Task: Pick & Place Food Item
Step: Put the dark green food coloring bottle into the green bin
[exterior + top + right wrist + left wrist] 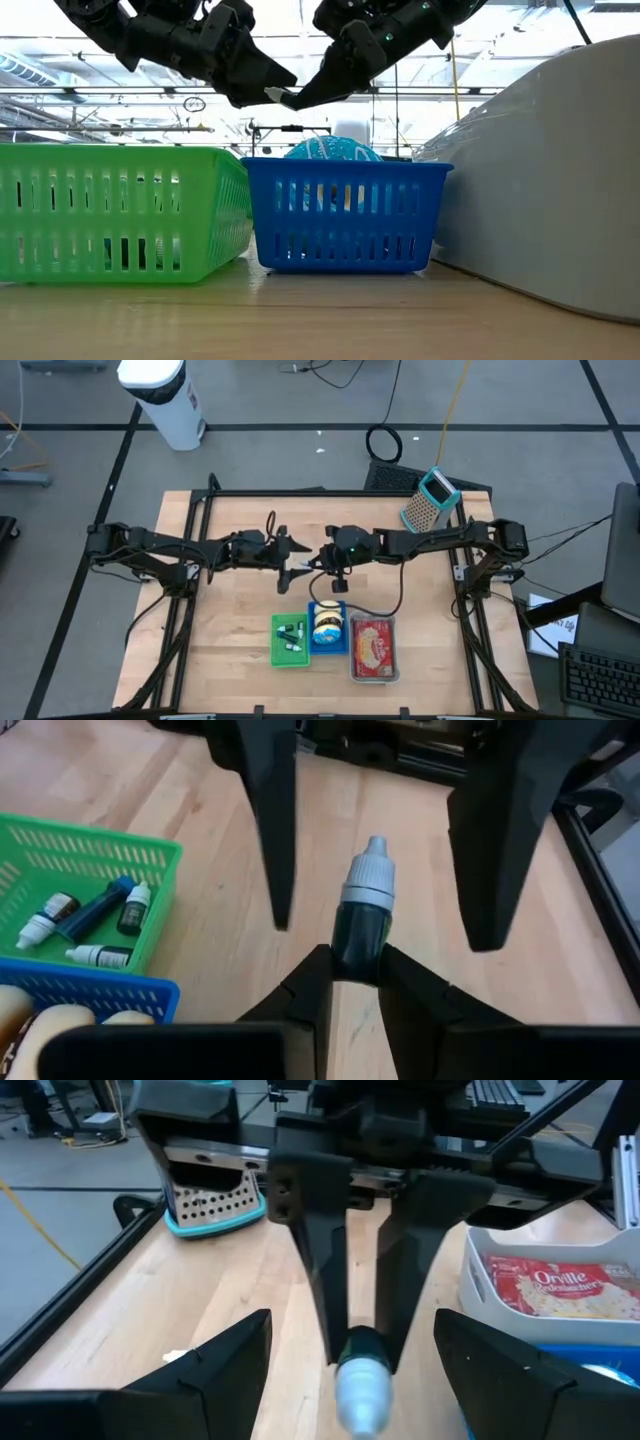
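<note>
From overhead I saw the left tool above the bench, just beyond the green basket, its fingers spread wide with nothing in their grip. Facing it, the right tool had its fingers pinched on a small dark dropper bottle, white cap pointing at the left tool. Only the wrist views showed me that bottle clearly; overhead it was a pale speck. The right wrist view also showed more little bottles lying in the green basket. Right of the green basket stood a blue basket, then a white tub.
</note>
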Tool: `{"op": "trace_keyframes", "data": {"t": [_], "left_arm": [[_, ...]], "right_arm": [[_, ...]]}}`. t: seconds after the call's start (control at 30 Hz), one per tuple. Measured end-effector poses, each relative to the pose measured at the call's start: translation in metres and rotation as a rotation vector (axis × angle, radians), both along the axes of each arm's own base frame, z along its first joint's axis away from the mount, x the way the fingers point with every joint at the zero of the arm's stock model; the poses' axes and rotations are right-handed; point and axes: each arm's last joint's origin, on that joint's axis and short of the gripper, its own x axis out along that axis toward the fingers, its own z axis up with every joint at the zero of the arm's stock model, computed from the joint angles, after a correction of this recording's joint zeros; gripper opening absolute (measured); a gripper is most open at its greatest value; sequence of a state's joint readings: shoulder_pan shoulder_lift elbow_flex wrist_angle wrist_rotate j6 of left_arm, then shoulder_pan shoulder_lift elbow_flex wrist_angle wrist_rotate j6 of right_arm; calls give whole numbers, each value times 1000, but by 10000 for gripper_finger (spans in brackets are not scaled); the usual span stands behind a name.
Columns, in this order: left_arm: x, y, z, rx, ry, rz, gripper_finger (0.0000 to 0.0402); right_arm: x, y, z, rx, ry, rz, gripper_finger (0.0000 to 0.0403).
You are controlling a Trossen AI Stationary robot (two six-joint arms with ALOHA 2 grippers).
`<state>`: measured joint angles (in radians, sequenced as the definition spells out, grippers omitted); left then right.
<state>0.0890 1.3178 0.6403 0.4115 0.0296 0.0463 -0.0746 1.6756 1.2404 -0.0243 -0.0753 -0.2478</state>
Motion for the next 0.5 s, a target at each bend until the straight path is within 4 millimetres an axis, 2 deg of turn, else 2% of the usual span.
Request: {"op": "trace_keyframes", "data": {"t": [0.23, 0.5], "left_arm": [[0, 0, -1, -1, 13, 1, 282], [-4, 2, -5, -8, 73, 10, 282]], "right_arm": [[1, 0, 2, -1, -16, 0, 59], [-5, 0, 14, 0, -50, -2, 59]]}}
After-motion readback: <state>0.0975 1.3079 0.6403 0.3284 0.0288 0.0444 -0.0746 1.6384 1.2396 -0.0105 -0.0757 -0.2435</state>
